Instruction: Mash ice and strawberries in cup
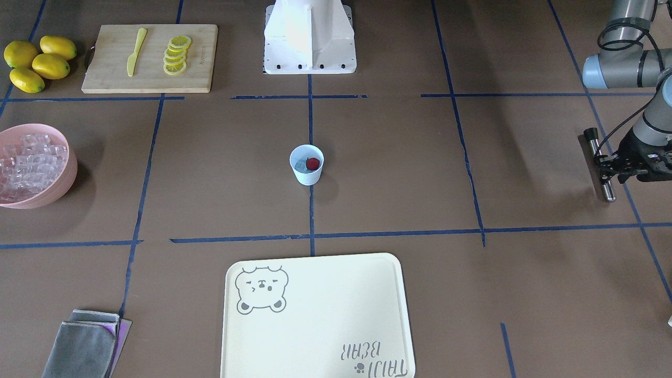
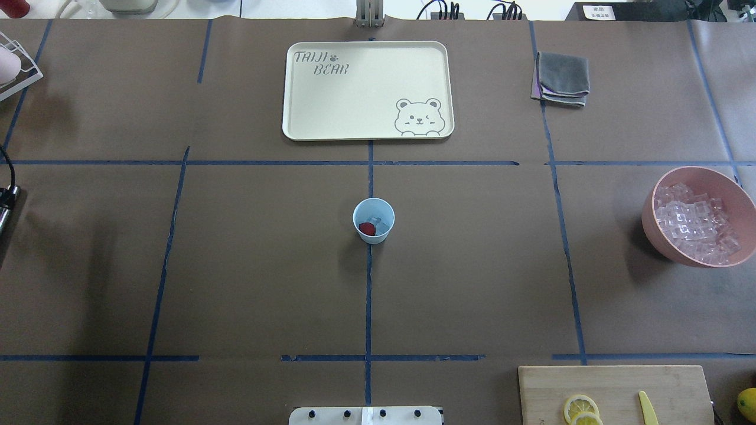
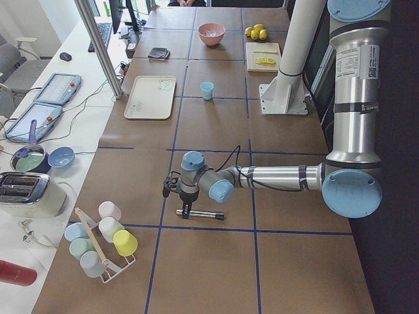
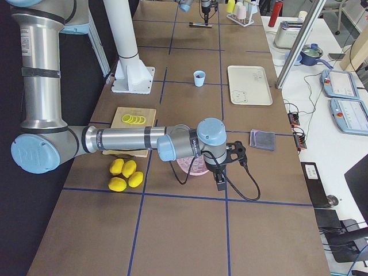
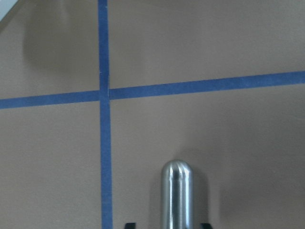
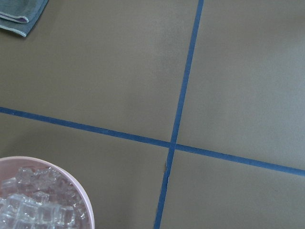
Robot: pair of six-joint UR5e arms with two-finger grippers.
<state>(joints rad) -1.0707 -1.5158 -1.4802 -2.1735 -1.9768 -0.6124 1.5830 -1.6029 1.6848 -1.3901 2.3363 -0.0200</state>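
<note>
Left gripper (image 1: 601,167) far left, fingers spread astride metal rod (image 1: 606,190), seemingly not touching; right gripper (image 4: 220,183) near pink bowl (image 1: 58,189), finger state cannot tell; cup (image 1: 307,177) holds strawberry (image 1: 313,164), ice (image 1: 300,166).

Front-facing: across the table (image 1: 420,173) from the robot, looking steeply down; robot's base (image 1: 310,42) at top, tray (image 1: 315,320) at bottom.
Overhead: behind the robot, looking forward and down; the tray lies far, cup (image 2: 375,238) central in both views.
Exterior left: high at the table's end, looking along it; left arm (image 3: 275,176) near, pink bowl (image 3: 211,39) far.
Exterior right: the opposite end; right arm (image 4: 121,139) near.
Left wrist: close over the table, metal rod (image 5: 176,195) at bottom edge.
Right wrist: close, looking down on the bowl's rim and grey cloth (image 6: 21,14).
</note>
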